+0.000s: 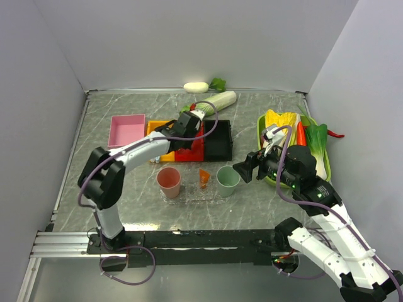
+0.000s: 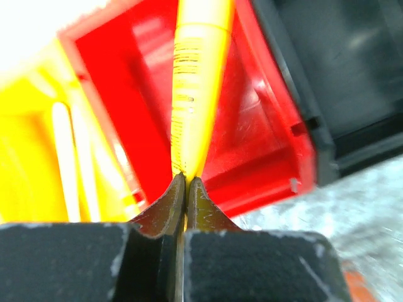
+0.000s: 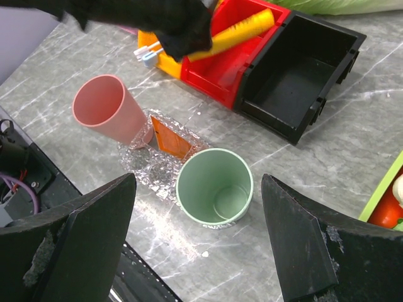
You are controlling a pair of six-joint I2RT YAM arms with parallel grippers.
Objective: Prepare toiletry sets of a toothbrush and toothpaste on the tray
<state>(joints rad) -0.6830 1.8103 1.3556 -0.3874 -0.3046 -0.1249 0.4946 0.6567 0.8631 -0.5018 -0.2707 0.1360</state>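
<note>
My left gripper [image 2: 187, 179] is shut on the flat end of a yellow-orange toothpaste tube [image 2: 195, 82], which hangs over the red bin [image 2: 258, 145]. From above, that gripper [image 1: 189, 126] is over the bins at the back. Two pale toothbrushes [image 2: 63, 157] lie in the yellow bin beside it. The clear speckled tray [image 3: 148, 170] holds a small orange wedge-shaped piece [image 3: 170, 139], also seen from above [image 1: 204, 178]. My right gripper [image 3: 198, 182] is open and empty above the green cup [image 3: 214, 185].
A pink cup [image 1: 169, 182] and the green cup [image 1: 228, 180] stand at the tray's two ends. An empty black bin [image 1: 218, 139] adjoins the red one, and a pink bin [image 1: 126, 130] sits further left. A green vegetable tray [image 1: 315, 151] lies at the right.
</note>
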